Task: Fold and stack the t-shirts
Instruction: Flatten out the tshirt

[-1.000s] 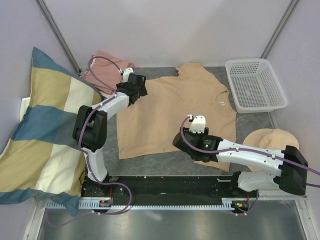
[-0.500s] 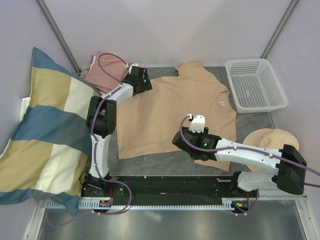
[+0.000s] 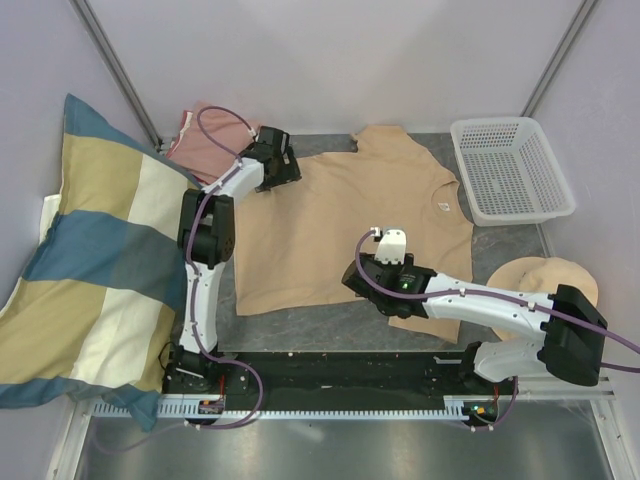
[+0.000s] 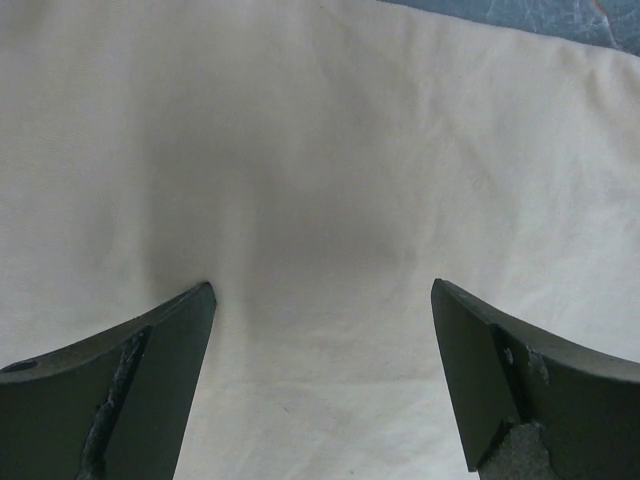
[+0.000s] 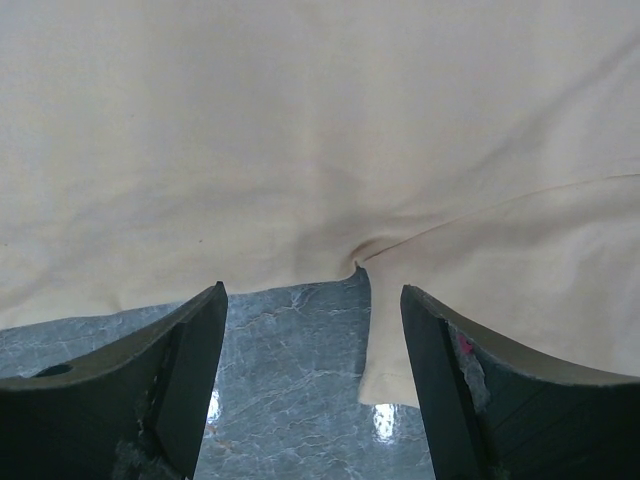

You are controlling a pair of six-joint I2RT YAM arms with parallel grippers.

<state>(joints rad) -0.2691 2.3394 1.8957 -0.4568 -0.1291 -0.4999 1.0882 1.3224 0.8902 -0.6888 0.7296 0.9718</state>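
Grey marbled table (image 3: 300,322), and there in the middle lies the tan t-shirt (image 3: 345,215), spread flat, collar to the right, hem to the left, one sleeve toward the far wall, the other toward the near edge. Bare stone shows just under that near armpit. In the far left corner a pink t-shirt (image 3: 205,135) lies folded flat. In the far right corner stands a white mesh basket (image 3: 510,175), just beside the tan collar. Near right is a round beige hat (image 3: 540,278). A striped pillow (image 3: 90,260) slumps along the left side; I can't tell whether it rests on the tabletop.
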